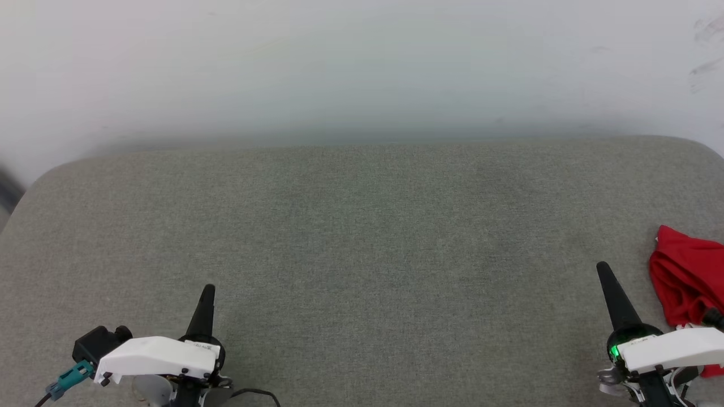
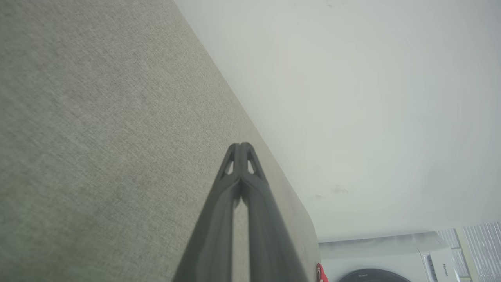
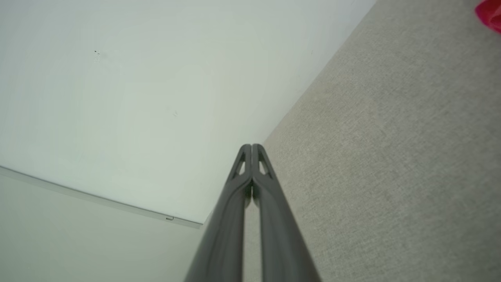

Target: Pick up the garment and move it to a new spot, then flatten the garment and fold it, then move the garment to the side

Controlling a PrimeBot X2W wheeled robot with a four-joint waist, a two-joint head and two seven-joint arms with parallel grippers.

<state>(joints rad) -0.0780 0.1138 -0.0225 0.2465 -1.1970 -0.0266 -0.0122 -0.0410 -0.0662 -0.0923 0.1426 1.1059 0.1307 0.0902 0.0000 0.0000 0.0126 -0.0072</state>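
One red garment (image 1: 687, 277) lies bunched on the grey padded surface (image 1: 362, 237), just beside the right gripper (image 1: 603, 268) on its outer side and well apart from the left gripper (image 1: 209, 289). Both grippers have their fingers pressed together and hold nothing, probably a rest pose low over the surface. I judge the wide area between them is meant for flattening and folding.

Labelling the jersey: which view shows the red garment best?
Head view: the garment lies bunched at the right edge, partly cropped. Left wrist view catches a red sliver at its bottom edge; right wrist view a blurred red corner top right.
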